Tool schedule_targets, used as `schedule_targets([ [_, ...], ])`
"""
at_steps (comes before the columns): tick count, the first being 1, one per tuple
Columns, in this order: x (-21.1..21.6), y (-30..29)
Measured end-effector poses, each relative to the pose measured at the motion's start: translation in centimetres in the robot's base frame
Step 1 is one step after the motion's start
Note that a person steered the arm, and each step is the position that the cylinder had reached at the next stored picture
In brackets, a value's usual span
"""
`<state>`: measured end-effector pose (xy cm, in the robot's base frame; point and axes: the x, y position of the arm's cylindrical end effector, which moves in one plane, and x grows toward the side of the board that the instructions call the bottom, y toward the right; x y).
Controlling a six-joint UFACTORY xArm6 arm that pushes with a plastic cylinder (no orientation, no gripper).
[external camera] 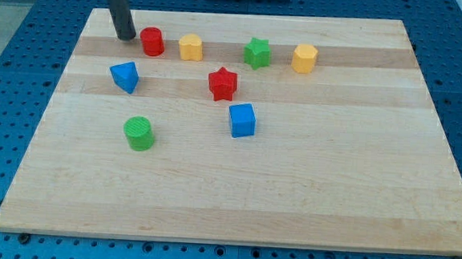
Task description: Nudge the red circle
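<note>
Camera view puts the red circle (152,41) near the bench's (291,205) top-left corner, upright, first in a row along the view's top. My tip (126,36) rests just beside it on the view's left; the two do not touch, the gap being slight but clear. There is no gripper on this arm, only the rod, so nothing is spread or pinched.

On the circle's other side, near but apart, sits a yellow block (190,47), then a green star (257,52) and a second yellow block (304,58) farther toward the view's right. Below lie a blue block (125,76), a red star (222,83), a blue cube (242,120) and a green cylinder (139,133).

By my judgement the approach is still going on and the nudge itself is left: a short push.
</note>
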<state>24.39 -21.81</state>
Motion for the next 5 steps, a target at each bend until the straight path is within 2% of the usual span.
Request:
schedule_targets([
  [1, -2.6, 1.7],
  [2, -2.6, 7.5],
  [5, -0.2, 7.4],
])
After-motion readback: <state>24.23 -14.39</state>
